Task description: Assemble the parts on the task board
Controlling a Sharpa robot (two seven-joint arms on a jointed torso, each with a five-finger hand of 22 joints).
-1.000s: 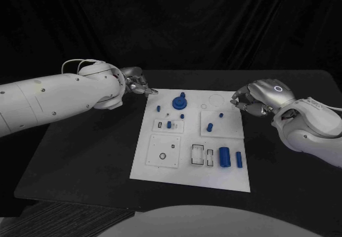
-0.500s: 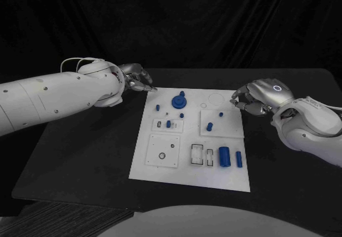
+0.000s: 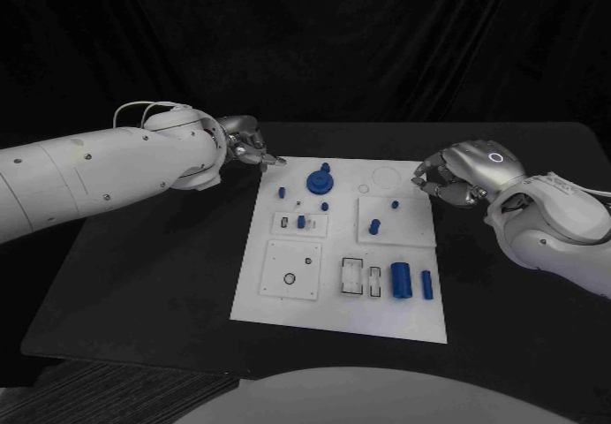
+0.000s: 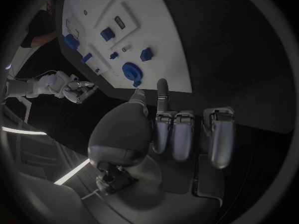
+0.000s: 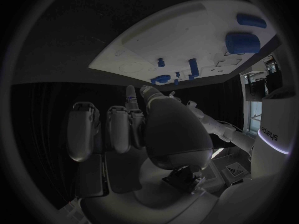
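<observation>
The white task board (image 3: 296, 300) lies mid-table with several blue parts on it. A round blue knob (image 3: 321, 183) stands near its far edge, small pegs (image 3: 376, 228) sit in the middle blocks, and a large blue cylinder (image 3: 403, 280) and a slimmer one (image 3: 426, 284) lie near the right edge. My left hand (image 3: 245, 141) hovers just off the board's far-left corner, fingers curled in, nothing seen in it. In the left wrist view the left hand (image 4: 171, 129) points toward the knob (image 4: 131, 72). My right hand (image 3: 452, 181) stays at the board's far-right edge, fingers curled, holding nothing visible.
The black table (image 3: 153, 283) extends bare on both sides of the board. Recessed slots (image 3: 354, 275) and a round hole (image 3: 290, 279) mark the board's near half. The right wrist view looks across the board (image 5: 187, 30) at the large cylinder (image 5: 243, 42).
My left arm has shifted slightly, the hand staying by the board's far-left corner. The right hand and the parts have not moved.
</observation>
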